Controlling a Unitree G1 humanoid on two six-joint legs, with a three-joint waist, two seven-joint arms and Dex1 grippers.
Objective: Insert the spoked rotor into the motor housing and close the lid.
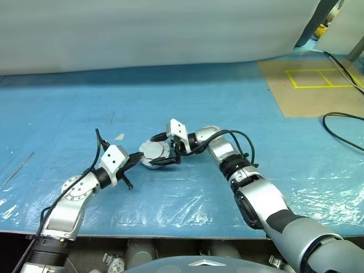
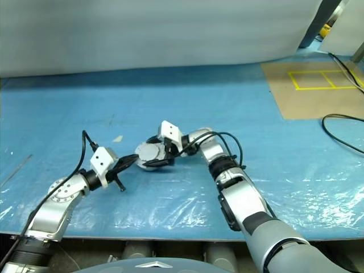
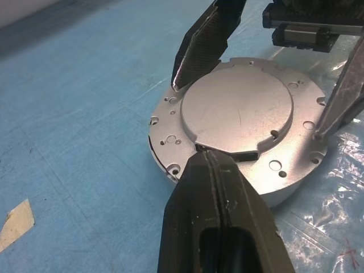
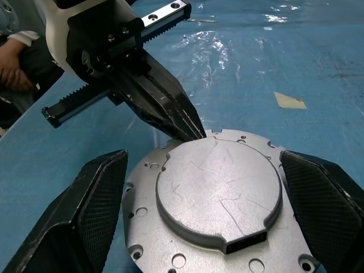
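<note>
Both grippers meet at a round silver motor housing lying flat on the blue plastic sheet that covers the work surface. From the robot's left, the left gripper has its two black fingers pressed together with no gap, and their joined tips rest against the edge of the raised round plate on the housing's upper face, right at a small rectangular notch; nothing is clamped between them. Across from it, the right gripper stands spread wide, one textured finger on each side of the housing, just outside the outer rim; whether the pads touch the rim I cannot tell. What faces up on the housing is a plain silver surface: a flat flange with small holes around a smooth, lightly scratched raised disc. A small tan scrap lies on the sheet near the housing. Farther off on the robot's right, a brown board carries yellow tape lines, and a black cable curls beside it. At the edge of the right wrist view a person's hand rests by the sheet.
</note>
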